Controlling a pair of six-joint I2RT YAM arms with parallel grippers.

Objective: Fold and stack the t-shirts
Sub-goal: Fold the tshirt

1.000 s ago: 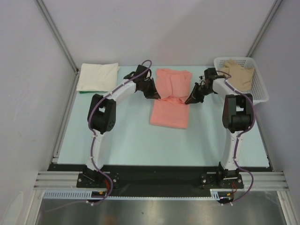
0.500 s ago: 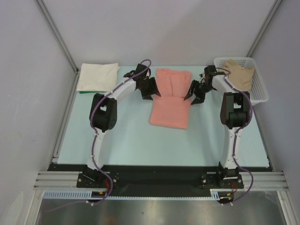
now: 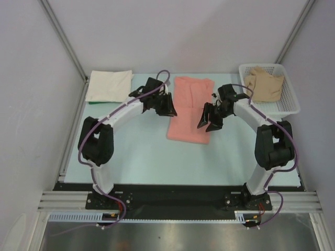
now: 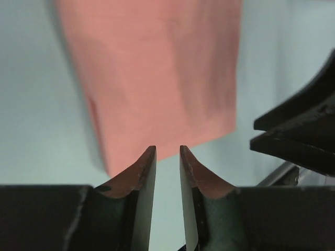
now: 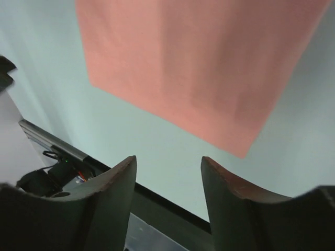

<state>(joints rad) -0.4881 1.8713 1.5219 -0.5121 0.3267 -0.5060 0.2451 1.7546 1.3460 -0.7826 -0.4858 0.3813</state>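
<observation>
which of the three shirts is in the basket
The tan-beige shirt, bunched in the white basket; the cream shirt and salmon-pink shirt lie on the table.

No text, label, brand, number or sign can be read in any of the three views. The salmon-pink t-shirt (image 3: 186, 128) shows only plain cloth, with no print or tag legible on it.
</observation>
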